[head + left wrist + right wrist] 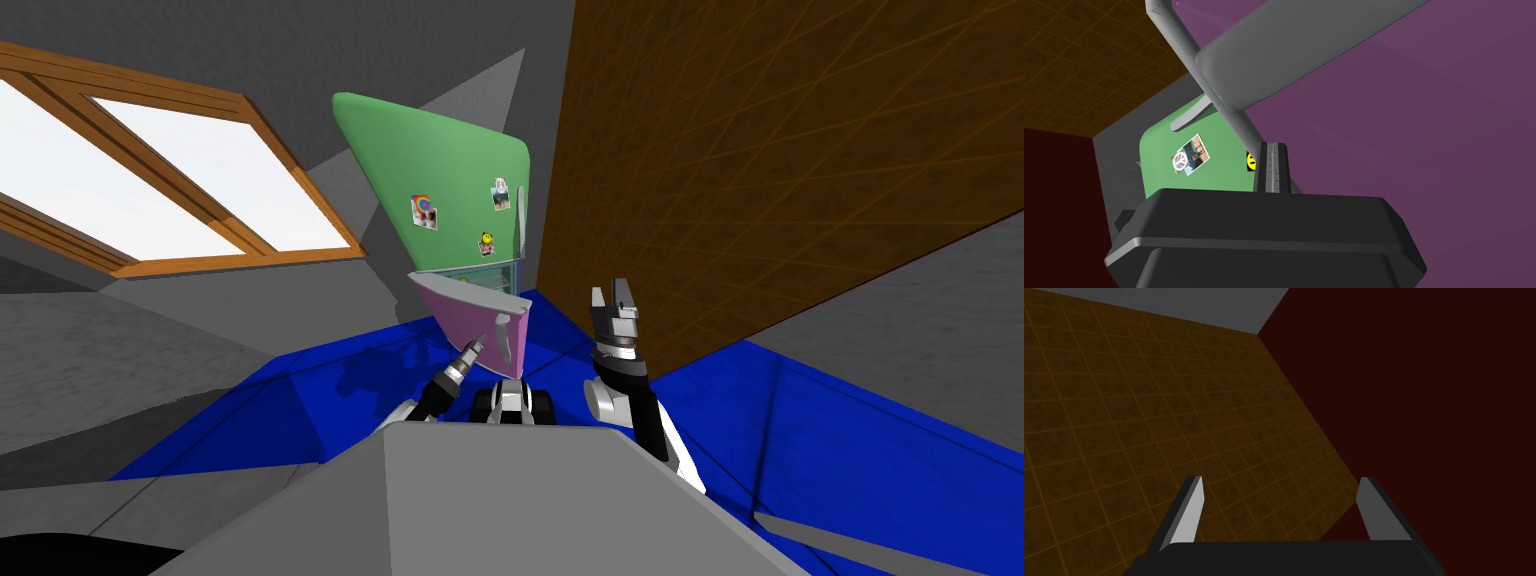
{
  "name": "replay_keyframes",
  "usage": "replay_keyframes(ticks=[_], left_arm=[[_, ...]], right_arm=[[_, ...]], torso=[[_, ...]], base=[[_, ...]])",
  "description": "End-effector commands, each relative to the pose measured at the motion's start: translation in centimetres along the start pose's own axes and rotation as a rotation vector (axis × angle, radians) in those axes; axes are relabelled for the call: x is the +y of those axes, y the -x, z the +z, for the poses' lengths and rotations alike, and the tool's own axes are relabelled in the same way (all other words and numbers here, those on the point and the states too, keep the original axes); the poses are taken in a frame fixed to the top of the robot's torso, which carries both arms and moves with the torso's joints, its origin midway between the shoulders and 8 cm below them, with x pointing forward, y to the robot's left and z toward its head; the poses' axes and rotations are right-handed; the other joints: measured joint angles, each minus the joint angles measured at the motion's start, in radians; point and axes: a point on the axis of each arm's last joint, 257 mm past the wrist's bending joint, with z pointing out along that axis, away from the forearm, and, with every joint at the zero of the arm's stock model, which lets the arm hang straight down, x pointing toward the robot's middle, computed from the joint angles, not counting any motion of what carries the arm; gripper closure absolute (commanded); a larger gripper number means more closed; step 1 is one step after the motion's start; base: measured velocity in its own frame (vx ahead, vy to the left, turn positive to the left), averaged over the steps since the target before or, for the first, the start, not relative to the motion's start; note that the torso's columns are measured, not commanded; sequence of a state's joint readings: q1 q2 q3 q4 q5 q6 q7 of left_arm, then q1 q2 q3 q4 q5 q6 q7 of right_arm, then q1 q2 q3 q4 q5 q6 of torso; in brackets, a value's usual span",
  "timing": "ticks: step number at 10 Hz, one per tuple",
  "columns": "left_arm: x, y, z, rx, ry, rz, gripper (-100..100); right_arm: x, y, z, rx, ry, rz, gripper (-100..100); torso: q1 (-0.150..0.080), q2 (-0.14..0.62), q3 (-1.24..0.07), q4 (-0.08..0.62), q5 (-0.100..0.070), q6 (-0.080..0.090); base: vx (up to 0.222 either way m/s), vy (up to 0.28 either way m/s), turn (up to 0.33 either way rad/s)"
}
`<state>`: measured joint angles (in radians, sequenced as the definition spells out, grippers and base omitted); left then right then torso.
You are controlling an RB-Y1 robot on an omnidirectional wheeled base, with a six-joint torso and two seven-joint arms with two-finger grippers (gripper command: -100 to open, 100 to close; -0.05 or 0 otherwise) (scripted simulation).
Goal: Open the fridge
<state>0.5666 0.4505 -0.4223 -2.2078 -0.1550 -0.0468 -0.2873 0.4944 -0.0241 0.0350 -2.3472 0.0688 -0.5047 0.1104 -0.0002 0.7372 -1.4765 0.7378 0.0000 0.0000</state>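
OK, your fridge (440, 190) is straight ahead, w/ a green top door (400, 150) and a pink-purple bottom door (460, 312). The bottom door sticks out a bit from the fridge front, so it's open a crack.

L gripper (478, 347) is low at the fridge front, right at the grey handle (503, 337) of the bottom door. Its fingers (1272, 167) are pressed together w/ no gap and are just beside the handle bar, not touching it. They don't pinch it.

R gripper (612, 297) is up in the air to the right of the fridge, well apart from it. Its fingers are spread wide and hold nothing.

Small picture stickers (424, 211) sit on the top door. A brown wall (750, 170) is just right of the fridge, a window (150, 190) is off to its left, and the blue floor (300, 400) is under it.
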Motion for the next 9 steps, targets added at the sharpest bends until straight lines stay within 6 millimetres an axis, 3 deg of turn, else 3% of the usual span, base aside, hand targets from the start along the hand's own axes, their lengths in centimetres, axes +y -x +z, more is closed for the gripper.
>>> replay_keyframes(ticks=[1, 2, 3, 5, 6, 9], left_arm=[[0.5, 1.9, -1.0, 0.000, -0.013, -0.002, 100], [0.6, 1.8, -1.1, 0.008, -0.012, 0.006, 100], [0.7, 3.2, -1.6, 0.002, -0.023, -0.002, 100], [0.8, 2.9, -1.6, 0.008, -0.019, 0.005, 100], [1.2, 3.5, -1.4, -0.008, -0.009, 0.006, -100], [1.9, 4.4, -1.0, -0.033, 0.008, 0.008, -100]], right_arm=[[0.0, 0.0, 0.0, 0.000, 0.000, 0.000, 0], [0.0, 0.0, 0.0, 0.000, 0.000, 0.000, 0], [0.0, 0.0, 0.0, 0.000, 0.000, 0.000, 0], [0.0, 0.0, 0.0, 0.000, 0.000, 0.000, 0], [0.0, 0.0, 0.0, 0.000, 0.000, 0.000, 0], [0.0, 0.0, 0.0, 0.000, 0.000, 0.000, 0]], torso=[[0.000, 0.000, 0.000, 0.000, 0.000, 0.000], [-0.001, 0.000, 0.000, 0.000, 0.000, 0.000], [0.000, 0.001, 0.000, 0.000, 0.000, 0.000], [0.001, 0.001, 0.001, 0.000, 0.000, 0.000], [0.003, 0.001, 0.001, 0.000, 0.001, 0.000], [-0.002, -0.002, -0.001, -0.001, -0.001, 0.000]], base=[[0.007, -0.085, -0.002], [0.002, -0.073, 0.002], [-0.003, -0.085, -0.002], [-0.005, -0.050, 0.003], [0.058, -0.097, 0.056], [0.097, -0.136, 0.062]])
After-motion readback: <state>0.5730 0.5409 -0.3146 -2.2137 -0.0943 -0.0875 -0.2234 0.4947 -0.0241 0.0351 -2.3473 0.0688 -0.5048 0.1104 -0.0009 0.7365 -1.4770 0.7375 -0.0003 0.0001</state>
